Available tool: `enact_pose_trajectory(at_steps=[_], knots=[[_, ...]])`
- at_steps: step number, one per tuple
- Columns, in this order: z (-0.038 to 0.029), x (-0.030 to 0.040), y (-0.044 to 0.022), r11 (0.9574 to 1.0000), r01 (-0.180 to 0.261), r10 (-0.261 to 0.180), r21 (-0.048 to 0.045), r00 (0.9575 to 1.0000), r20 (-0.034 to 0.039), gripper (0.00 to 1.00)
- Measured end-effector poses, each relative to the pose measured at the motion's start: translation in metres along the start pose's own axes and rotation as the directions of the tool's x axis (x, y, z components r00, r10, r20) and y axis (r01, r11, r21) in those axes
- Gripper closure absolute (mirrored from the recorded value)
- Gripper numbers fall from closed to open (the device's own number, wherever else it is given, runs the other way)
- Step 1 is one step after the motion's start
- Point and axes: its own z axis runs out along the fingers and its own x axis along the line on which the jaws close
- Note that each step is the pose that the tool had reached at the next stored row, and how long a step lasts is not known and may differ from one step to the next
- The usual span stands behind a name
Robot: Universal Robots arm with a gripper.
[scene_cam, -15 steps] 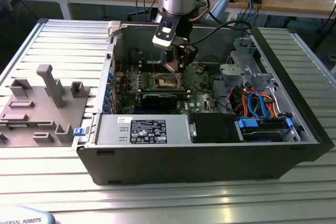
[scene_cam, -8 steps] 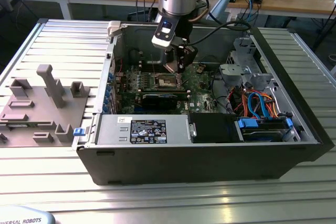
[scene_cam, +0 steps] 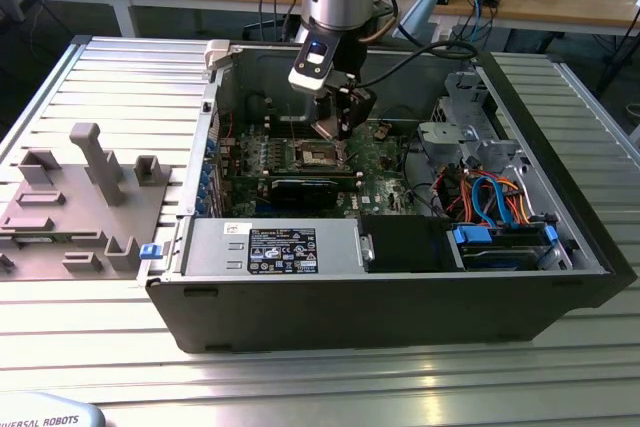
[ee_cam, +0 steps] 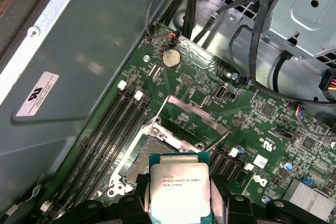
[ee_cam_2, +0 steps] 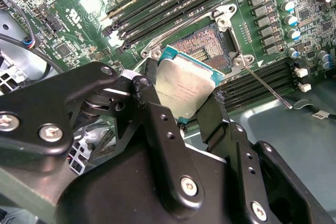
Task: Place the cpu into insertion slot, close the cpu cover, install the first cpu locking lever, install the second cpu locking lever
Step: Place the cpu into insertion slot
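Note:
My gripper [ee_cam_2: 178,97] is shut on the cpu [ee_cam_2: 184,87], a flat square chip with a dull silver top and a green edge, held by two opposite sides between black fingers [ee_cam_2: 149,111]. In both wrist views the cpu [ee_cam: 179,190] hangs tilted just above the insertion slot [ee_cam_2: 207,45], whose gold contact field lies bare. The cpu cover [ee_cam: 186,116], a silvery frame, stands swung open at the slot's [ee_cam: 139,156] far side. A thin locking lever [ee_cam_2: 268,85] sticks out beside the socket. In the exterior view the gripper [scene_cam: 338,137] reaches into the open case over the motherboard [scene_cam: 385,162].
Black memory slots [ee_cam_2: 184,3] run along both sides of the socket. A drive cage [scene_cam: 460,127] and coloured cables [scene_cam: 490,197] fill the case at the exterior view's right. The power supply [scene_cam: 270,247] sits at the front. Grey fixtures [scene_cam: 90,197] lie outside, at the left.

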Motion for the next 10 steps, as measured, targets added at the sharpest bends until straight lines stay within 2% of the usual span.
enact_pose_trajectory(at_steps=[10], knots=[[0.0007,0.0000,0.0000,1.0000,-0.008,0.008,0.0002,1.0000,0.0004,0.45]])
